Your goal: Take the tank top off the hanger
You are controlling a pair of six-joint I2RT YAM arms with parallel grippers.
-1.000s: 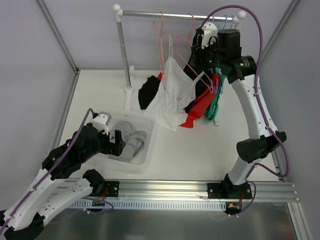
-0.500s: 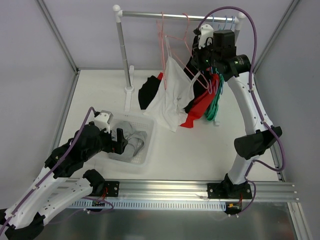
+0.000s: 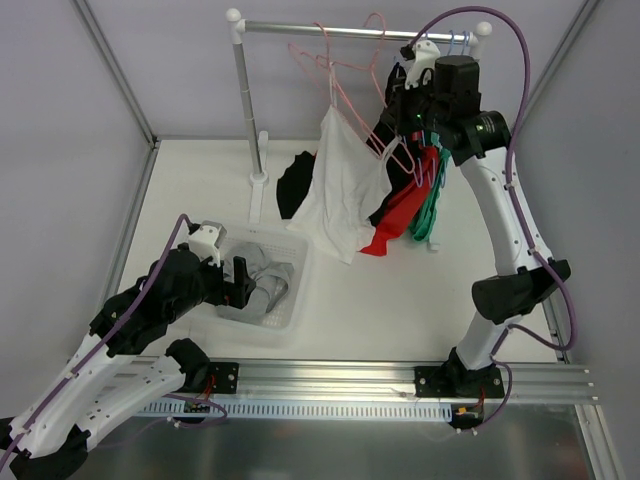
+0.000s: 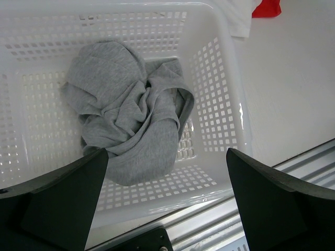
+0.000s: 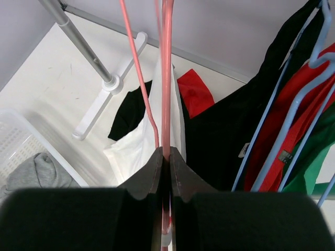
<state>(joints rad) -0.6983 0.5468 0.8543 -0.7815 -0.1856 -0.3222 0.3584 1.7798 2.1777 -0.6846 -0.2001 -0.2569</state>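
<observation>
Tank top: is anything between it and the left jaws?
Nothing visible. The left gripper, jaws open, hovers over the basket; the tank top hangs past its far corner on the hanger clamped by the right gripper.

A white mesh basket (image 4: 220, 94) sits on the table (image 3: 400, 300) towards its front-left corner, with a crumpled grey garment (image 4: 131, 120) lying inside. Further back stands a metal clothes rail (image 3: 243, 100). At its right end hang a black garment (image 5: 225, 136), a red garment (image 3: 400, 215) and a green garment (image 3: 428, 215) — among them thin blue hangers (image 5: 293, 110).
</observation>
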